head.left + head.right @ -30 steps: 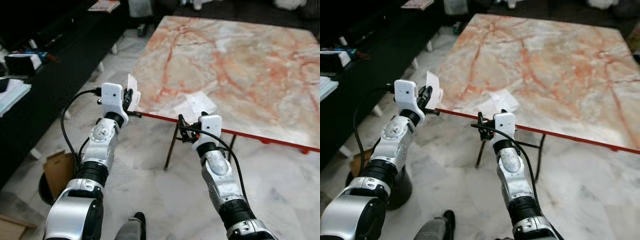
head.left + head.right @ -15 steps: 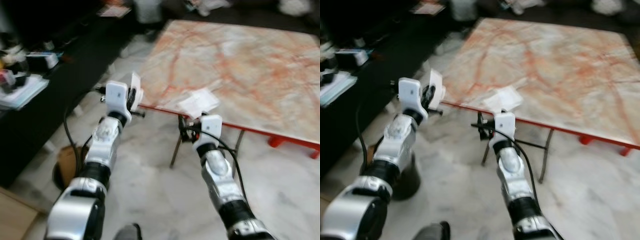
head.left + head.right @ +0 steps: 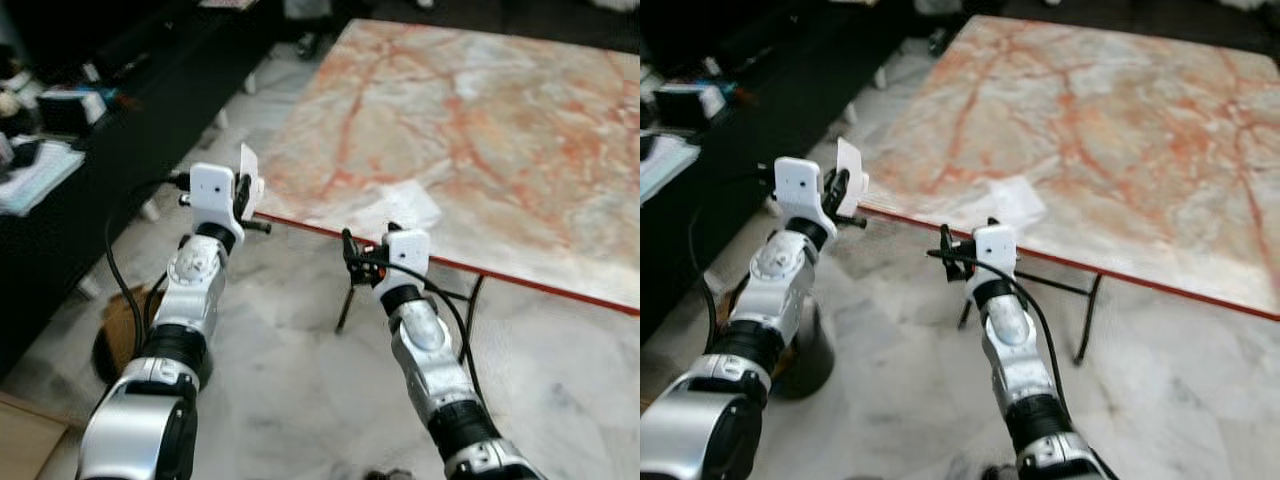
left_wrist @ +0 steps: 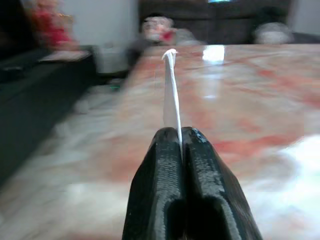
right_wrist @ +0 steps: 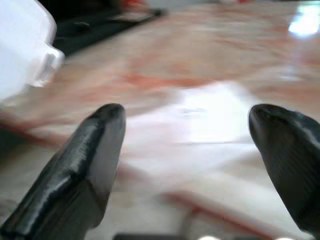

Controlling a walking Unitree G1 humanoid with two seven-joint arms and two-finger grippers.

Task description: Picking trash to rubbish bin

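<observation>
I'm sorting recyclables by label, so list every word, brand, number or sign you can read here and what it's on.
No text can be read.
Paper scrap in the shut left claw: blank edge, nothing legible.
Paper on the table, ahead of the open right claw: plain white, blurred.
Items on the dark shelf: too small and blurred to read.

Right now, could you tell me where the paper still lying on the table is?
The paper lies at the table's near edge, just ahead of the open right gripper.
</observation>
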